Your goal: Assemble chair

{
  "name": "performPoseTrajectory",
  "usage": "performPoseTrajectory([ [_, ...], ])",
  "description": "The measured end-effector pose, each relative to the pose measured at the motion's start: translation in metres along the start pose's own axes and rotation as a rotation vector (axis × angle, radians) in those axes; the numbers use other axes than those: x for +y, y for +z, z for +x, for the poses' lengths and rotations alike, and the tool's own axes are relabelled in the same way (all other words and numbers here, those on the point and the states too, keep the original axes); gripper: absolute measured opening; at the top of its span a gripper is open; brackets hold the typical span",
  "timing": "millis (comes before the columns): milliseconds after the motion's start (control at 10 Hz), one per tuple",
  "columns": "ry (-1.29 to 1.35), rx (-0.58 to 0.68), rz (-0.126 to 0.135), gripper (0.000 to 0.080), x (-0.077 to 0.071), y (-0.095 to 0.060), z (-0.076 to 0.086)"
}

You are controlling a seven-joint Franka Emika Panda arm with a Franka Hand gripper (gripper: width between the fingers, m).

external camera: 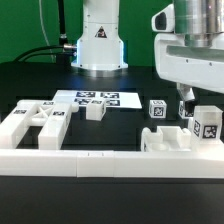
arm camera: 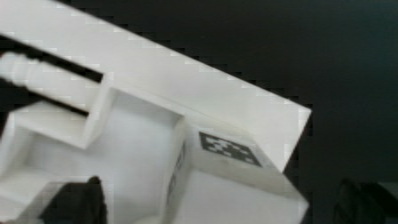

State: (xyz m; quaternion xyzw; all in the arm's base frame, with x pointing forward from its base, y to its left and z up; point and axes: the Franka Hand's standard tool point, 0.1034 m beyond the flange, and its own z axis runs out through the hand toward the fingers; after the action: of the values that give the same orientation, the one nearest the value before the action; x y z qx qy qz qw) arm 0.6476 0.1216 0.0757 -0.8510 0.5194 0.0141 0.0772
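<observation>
Here the gripper (external camera: 188,100) hangs with jaws spread wide and nothing in them, the tagged white chair piece (external camera: 168,140) just below it at about seven o'clock in the exterior view, beside the long rail (external camera: 70,160), its long axis nine-to-three.

Chair parts, loose and unjoined. At the exterior view's left, a chunky white frame-like piece (external camera: 35,125) lay flat, square tags facing up. A small block (external camera: 95,111) stood just beside it, and a tagged cube (external camera: 157,110) stood well apart toward the right. At the far right, a larger piece (external camera: 170,138) rested touching a tagged block (external camera: 208,126). In the wrist view, a white slab-faced part (arm camera: 169,100) bore one square tag.
</observation>
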Motion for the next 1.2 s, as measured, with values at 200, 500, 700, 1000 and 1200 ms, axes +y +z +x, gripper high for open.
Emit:
performPoseTrajectory([
  [200, -0.203, -0.007, -0.024, 0.0649, 0.0027, -0.0002, -0.0008],
  [500, -0.545, -0.001, -0.054, 0.0649, 0.0013, 0.0023, 0.0000],
  [700, -0.737, -0.010, -0.082, 0.0649, 0.0027, 0.0016, 0.0009],
  [1000, -0.986, -0.033, -0.126, 0.0649, 0.0014, -0.0017, 0.0014],
  [1200, -1.128, -0.039, -0.146, 0.0649, 0.0012, -0.0043, 0.0024],
])
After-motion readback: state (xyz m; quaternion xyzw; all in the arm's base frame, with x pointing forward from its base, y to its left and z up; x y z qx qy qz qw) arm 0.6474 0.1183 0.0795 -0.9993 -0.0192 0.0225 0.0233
